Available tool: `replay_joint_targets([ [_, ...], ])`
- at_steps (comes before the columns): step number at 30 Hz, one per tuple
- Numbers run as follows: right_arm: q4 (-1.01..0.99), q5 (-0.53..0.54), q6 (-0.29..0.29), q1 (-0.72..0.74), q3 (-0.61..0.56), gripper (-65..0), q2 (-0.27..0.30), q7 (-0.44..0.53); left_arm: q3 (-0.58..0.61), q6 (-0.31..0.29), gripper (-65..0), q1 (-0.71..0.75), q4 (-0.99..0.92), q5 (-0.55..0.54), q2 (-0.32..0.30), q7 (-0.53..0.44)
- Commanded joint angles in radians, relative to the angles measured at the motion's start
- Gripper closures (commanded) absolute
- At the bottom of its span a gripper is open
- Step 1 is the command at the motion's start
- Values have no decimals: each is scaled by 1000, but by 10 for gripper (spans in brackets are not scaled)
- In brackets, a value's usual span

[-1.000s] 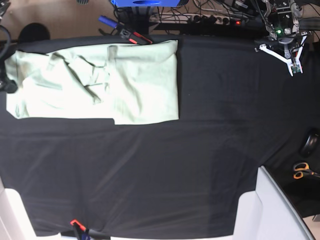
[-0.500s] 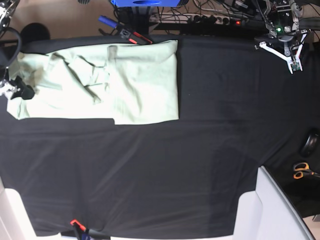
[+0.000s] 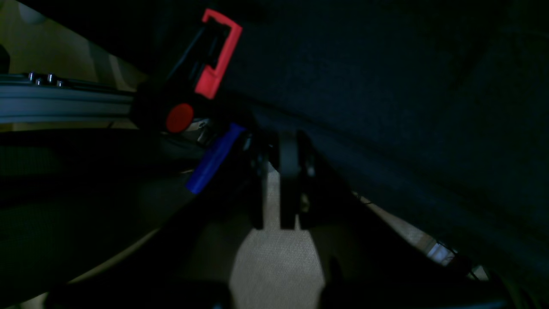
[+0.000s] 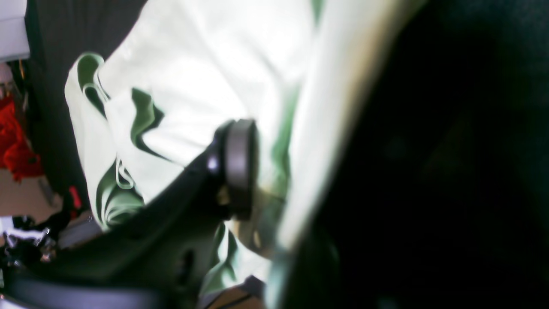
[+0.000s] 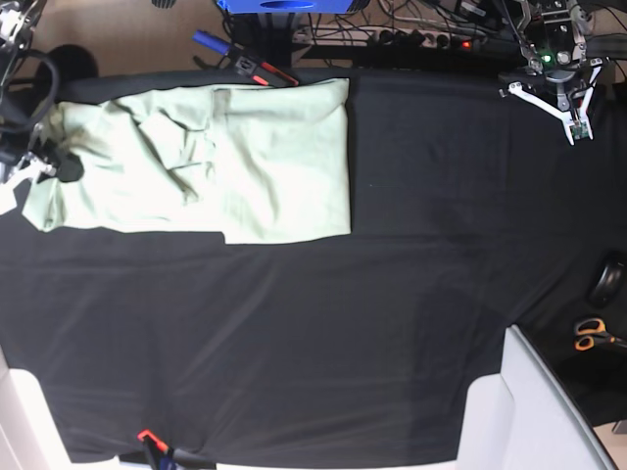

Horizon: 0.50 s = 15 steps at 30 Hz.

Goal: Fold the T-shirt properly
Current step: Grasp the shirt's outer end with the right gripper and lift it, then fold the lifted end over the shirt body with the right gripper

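At frame left I see my right tool [image 5: 44,166] pinching the T-shirt [image 5: 235,157] edge; left tool [image 5: 563,108], upper right, narrow.

Wide bare black cloth [image 5: 323,333]; clamp [image 5: 263,70] crowds its far edge.

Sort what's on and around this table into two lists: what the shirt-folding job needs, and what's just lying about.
For the job:
- T-shirt
- right gripper, at the shirt's edge
- left gripper, parked away

Lying about:
- scissors
- red and black clamp
- blue-handled tool
- power strip
- black table cloth
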Motion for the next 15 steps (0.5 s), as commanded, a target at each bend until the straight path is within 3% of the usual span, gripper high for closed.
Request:
replay_joint_targets([
  [1,-3,-53,-9,-9,-6,-91,5,-59,-6,7,-50,5,14,11,-10,-17],
  [5,-3,-53,-9,-9,-7,0,6,-68,-6,7,-50,5,16,11,-10,-17],
  [10,-3,-53,-9,-3,-4,-3,17,-79,-6,7,-50,5,16,11,-10,-17],
  [15,0,-53,-9,29,0,-3,65,-78,-6,7,-50,5,16,11,-10,-17],
])
